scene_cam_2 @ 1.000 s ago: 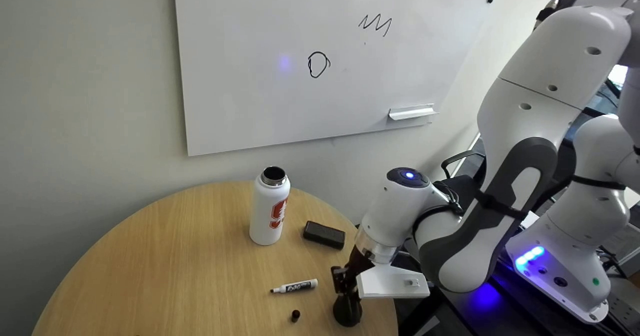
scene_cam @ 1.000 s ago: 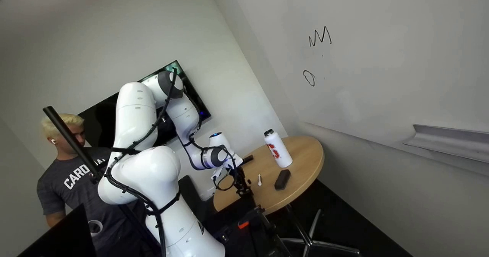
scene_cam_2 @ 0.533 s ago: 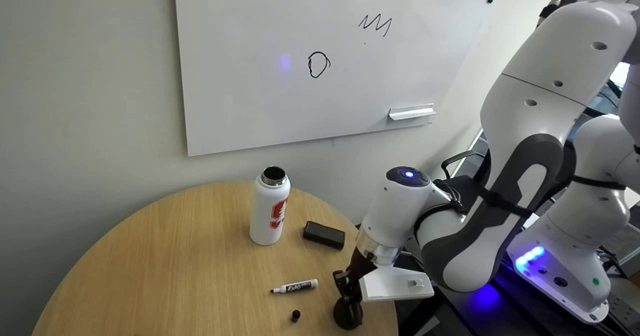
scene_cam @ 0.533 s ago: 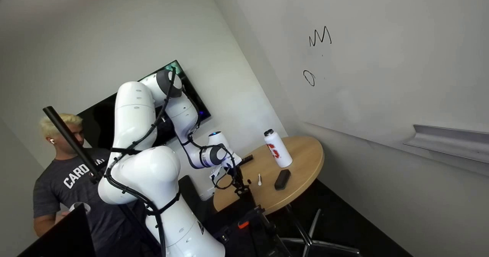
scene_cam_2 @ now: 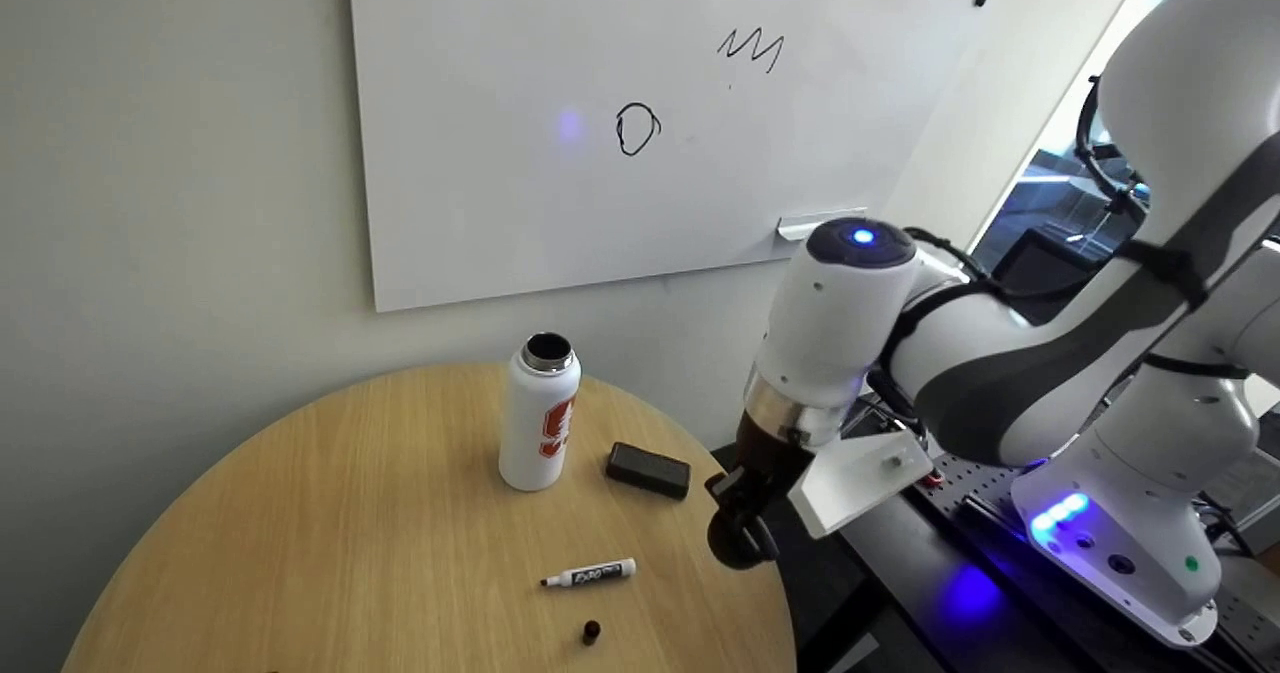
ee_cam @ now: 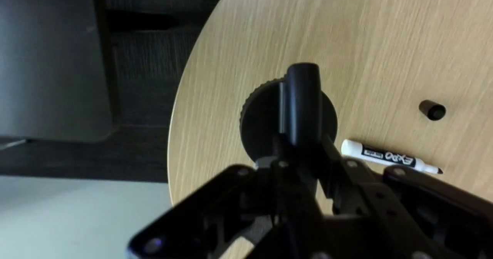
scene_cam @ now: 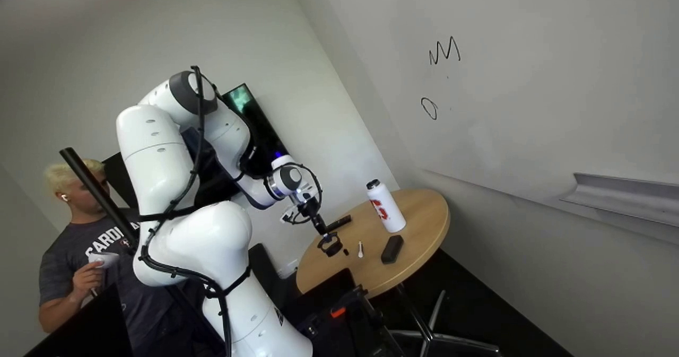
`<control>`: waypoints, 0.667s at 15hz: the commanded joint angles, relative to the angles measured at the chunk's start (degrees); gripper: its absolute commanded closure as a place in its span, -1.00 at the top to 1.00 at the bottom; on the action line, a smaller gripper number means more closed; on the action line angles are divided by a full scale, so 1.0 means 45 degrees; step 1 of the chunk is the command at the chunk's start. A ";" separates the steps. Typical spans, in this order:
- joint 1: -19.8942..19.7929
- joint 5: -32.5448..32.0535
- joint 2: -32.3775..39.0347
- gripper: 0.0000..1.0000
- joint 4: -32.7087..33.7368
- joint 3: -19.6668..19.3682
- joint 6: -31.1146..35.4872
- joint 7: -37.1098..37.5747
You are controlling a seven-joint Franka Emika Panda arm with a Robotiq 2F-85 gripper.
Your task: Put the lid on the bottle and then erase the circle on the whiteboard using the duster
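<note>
My gripper [ee_cam: 304, 143] is shut on the upright loop of the round black lid [ee_cam: 260, 126], which hangs above the table's near edge. In an exterior view the lid [scene_cam_2: 738, 541] shows below the fingers. The white bottle [scene_cam_2: 538, 423] with red marks stands upright and uncapped, its steel neck showing. Right of it lies the dark duster [scene_cam_2: 648, 470], flat on the table. On the whiteboard [scene_cam_2: 480, 173] the circle [scene_cam_2: 619, 133] is drawn in black, below and left of a zigzag scribble [scene_cam_2: 752, 48]. Bottle and duster are outside the wrist view.
A white marker [scene_cam_2: 590, 574] and its small dark cap [scene_cam_2: 591, 632] lie on the round wooden table [scene_cam_2: 330, 513]. A dark bar-shaped object [scene_cam: 338, 223] rests near the table's far side. A person [scene_cam: 101, 251] stands behind the arm. A small tray [scene_cam_2: 800, 226] sits at the whiteboard's bottom edge.
The lid has left the table and risen with my gripper. The arm has drawn up and back toward its base. Bottle, duster and marker have stayed put.
</note>
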 commanded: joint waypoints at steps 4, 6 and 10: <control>-0.1963 -0.1205 -0.2049 -0.90 0.0057 0.1834 -0.1257 -0.1997; -0.2440 -0.1159 -0.2305 -0.59 0.0059 0.2326 -0.1261 -0.2136; -0.2481 -0.1179 -0.1948 -0.90 0.0050 0.2372 -0.1255 -0.2111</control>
